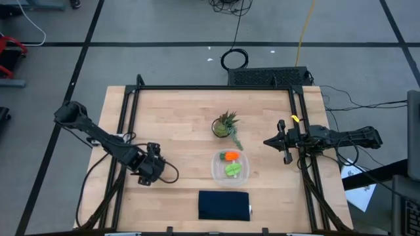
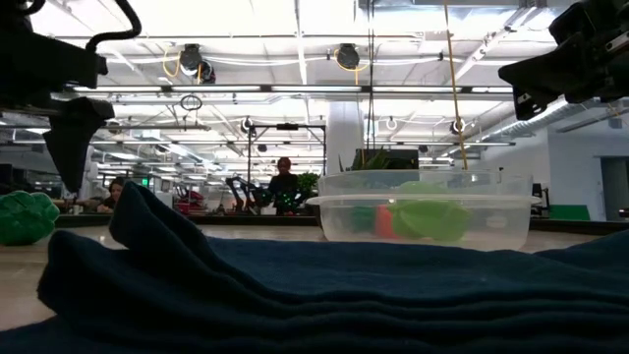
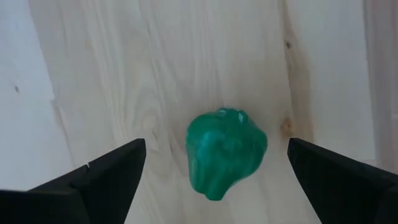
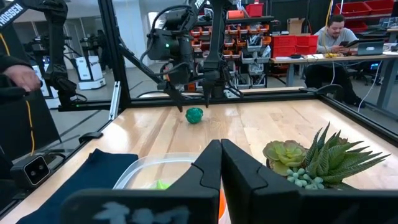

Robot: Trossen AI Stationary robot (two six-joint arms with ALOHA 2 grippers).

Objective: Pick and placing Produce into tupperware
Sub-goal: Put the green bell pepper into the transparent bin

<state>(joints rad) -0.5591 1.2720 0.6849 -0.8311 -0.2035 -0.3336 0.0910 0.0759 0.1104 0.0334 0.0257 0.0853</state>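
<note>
Claws over the bench

Left gripper (image 3: 214, 165) hangs wide open over the dark green piece (image 3: 225, 152) near the left edge; right gripper (image 4: 221, 165) is closed.

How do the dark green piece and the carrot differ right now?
The dark green piece lies on the bare table beneath the open left claw; the carrot lies inside the tupperware. One is dark green and lumpy, the other orange. Both are small toy foods.
</note>
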